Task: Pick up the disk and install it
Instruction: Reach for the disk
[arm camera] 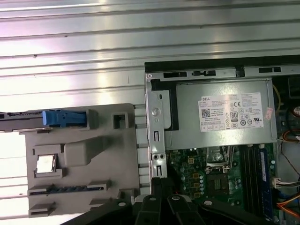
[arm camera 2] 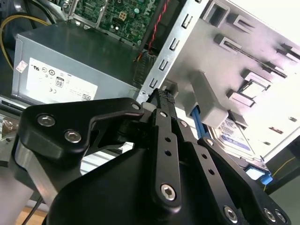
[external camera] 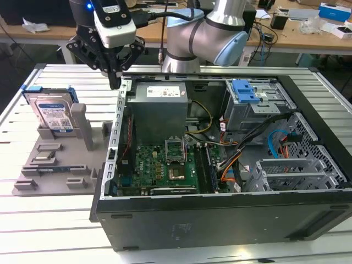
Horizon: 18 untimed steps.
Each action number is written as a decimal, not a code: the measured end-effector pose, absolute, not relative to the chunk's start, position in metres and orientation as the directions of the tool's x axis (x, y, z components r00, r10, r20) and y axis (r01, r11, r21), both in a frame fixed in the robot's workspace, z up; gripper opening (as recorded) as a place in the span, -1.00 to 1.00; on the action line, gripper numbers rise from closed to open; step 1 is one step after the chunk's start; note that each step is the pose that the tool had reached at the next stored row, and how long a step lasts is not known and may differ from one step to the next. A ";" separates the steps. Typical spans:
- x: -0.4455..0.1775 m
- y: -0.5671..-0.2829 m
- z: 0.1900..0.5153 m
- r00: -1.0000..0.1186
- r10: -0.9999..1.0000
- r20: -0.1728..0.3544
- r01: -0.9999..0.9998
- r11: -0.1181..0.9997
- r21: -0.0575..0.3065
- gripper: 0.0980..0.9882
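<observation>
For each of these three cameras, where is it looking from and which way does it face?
Exterior view: off the arm, raised, facing the open computer case; arm and gripper show beyond it.
First wrist view: on the wrist, looking straight down on power supply and grey fixture; gripper shows.
Second wrist view: on the wrist, looking along the gripper's fingers.
Shared: all three show the disk standing in the grey fixture.

Bright, likely overhead light; heavy glare on table slats (arm camera: 70, 28) in first wrist view, shadows inside case (external camera: 220, 220), gripper (arm camera 2: 161, 96) underlit.
</observation>
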<state>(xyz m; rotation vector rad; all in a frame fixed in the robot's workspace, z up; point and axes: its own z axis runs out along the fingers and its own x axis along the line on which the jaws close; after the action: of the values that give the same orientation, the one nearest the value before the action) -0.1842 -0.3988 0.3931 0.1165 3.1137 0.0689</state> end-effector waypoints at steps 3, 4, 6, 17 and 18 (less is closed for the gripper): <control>-0.192 -0.399 0.393 -0.997 0.075 -0.023 0.074 0.996 0.045 -0.98; -0.195 -0.399 0.393 -0.997 0.075 -0.023 0.074 0.996 0.045 -0.98; -0.201 -0.399 0.393 -0.997 0.075 -0.023 0.074 0.996 0.045 -0.98; -0.231 -0.399 0.393 -0.997 0.075 -0.023 0.074 0.996 0.045 -0.98; -0.235 -0.399 0.393 -0.997 0.075 -0.023 0.074 0.996 0.045 -0.98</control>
<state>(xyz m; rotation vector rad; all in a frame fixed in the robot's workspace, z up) -0.2346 -0.3988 0.3931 0.1166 3.1137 0.0689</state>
